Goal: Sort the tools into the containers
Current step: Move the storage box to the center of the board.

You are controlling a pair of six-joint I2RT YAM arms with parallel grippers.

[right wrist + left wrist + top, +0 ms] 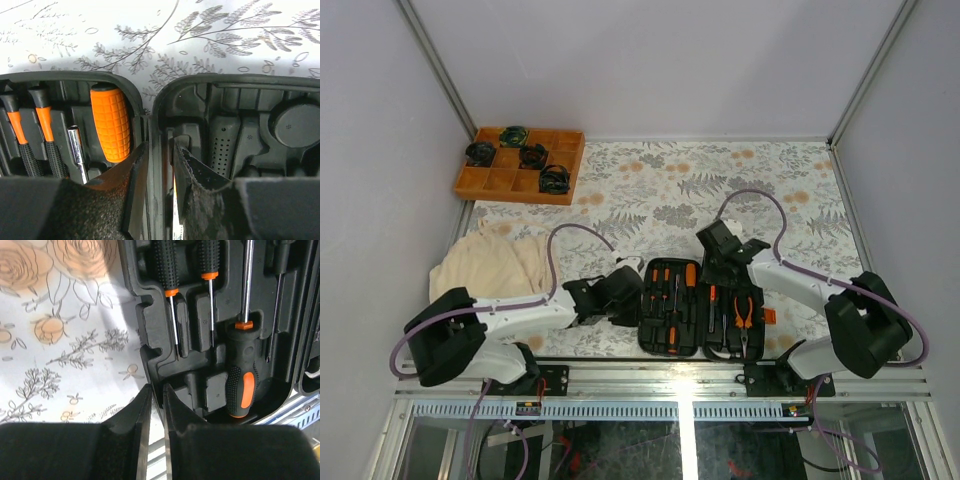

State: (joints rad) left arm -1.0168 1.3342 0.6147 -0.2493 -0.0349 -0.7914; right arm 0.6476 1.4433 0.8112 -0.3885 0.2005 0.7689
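Tool case (704,340): one, black, open at the table's near edge.
Screwdrivers (240,375): about five in its left half (exact count unclear).
Pliers (745,310): one pair, right half.
Left gripper (156,392): pinched on the case's left rim.
Right gripper (160,150): clamped astride the case's middle wall.
Orange tray (470,188): far-left of the case, holding four coiled items (532,155).
Cloth (490,265): one, left of the case, behind the left arm.

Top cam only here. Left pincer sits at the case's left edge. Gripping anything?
Observer: Left pincer is pinched on the case rim, on its left side.
Operator: Right one?
Observer: Right pincer clamps the rim of the right half, on the hinge side.
Operator: Big screwdriver seated?
Observer: Looks so. The big screwdriver lies down in its moulded slot, handle at the near end.
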